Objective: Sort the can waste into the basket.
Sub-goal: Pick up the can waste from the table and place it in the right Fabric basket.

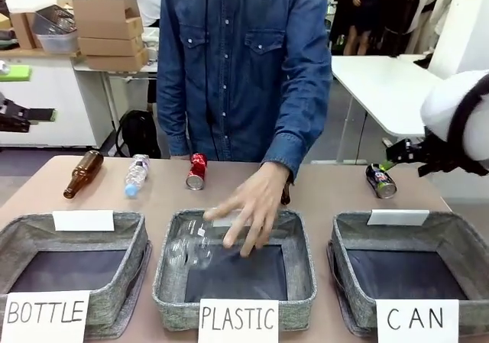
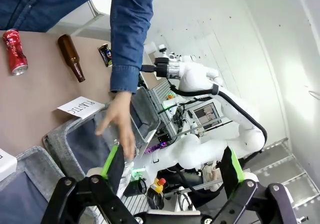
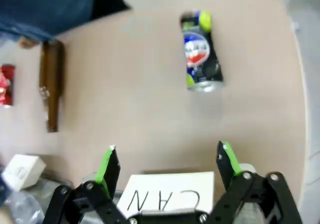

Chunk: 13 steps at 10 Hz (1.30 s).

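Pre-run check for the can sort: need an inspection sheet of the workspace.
surface: tan table, no spills seen.
job's things: red can and dark blue can lying on the table; CAN basket, nothing seen inside.
clutter: brown bottle, clear bottle, second brown bottle; person's hand over PLASTIC bin; BOTTLE bin.
grippers: left hand open, empty; right hand open, empty, near the CAN basket's far rim.
cables: nothing seen on the table.
surroundings: person at far side; cardboard boxes, white table behind.

Two cans, four bottles, three baskets
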{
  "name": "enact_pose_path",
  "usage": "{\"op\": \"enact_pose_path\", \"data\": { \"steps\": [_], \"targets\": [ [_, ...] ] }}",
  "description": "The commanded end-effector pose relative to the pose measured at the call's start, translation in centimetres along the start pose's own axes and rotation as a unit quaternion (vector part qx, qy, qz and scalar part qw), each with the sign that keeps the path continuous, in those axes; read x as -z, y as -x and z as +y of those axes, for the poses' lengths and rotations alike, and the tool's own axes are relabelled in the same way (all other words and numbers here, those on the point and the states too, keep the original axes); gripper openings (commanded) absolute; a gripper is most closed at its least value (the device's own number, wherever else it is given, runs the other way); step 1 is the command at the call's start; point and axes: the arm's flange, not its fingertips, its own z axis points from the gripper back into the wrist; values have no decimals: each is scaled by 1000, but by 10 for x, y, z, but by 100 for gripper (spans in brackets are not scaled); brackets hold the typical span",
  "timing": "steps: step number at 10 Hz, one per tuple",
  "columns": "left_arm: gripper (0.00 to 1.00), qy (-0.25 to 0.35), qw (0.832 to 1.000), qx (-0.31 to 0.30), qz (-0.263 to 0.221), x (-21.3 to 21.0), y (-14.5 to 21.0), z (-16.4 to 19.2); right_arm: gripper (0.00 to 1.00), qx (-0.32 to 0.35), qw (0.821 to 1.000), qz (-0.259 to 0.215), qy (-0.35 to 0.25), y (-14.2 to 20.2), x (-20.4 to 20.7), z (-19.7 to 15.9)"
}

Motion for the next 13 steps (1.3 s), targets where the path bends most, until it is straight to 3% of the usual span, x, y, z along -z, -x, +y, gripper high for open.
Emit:
{"op": "enact_pose_path", "data": {
  "steps": [1,2,3,4,6,9,11,13],
  "targets": [
    [100,9,1000,12,-5,1,-2,-2,100,-24,999,-39,6,-1,-28,6],
    [100,9,1000,12,-5,1,-2,-2,100,-24,999,-39,6,-1,-28,6],
    [100,9,1000,12,-5,1,-2,-2,100,2,1000,4,0,-2,4,-2],
    [100,9,1000,12,-5,1,-2,-2,100,-40,999,-10,25,-16,7,-2],
    [100,9,1000,12,-5,1,-2,-2,100,-74,997,18,32,-47,32,-9],
    [100,9,1000,12,-5,1,-2,-2,100,-59,995,14,75,-87,78,-25],
    [100,9,1000,12,-5,1,-2,-2,100,-60,994,31,91,-99,114,-31],
    [100,9,1000,12,-5,1,-2,-2,100,-52,994,44,90,-97,123,-29]
  ]
}}
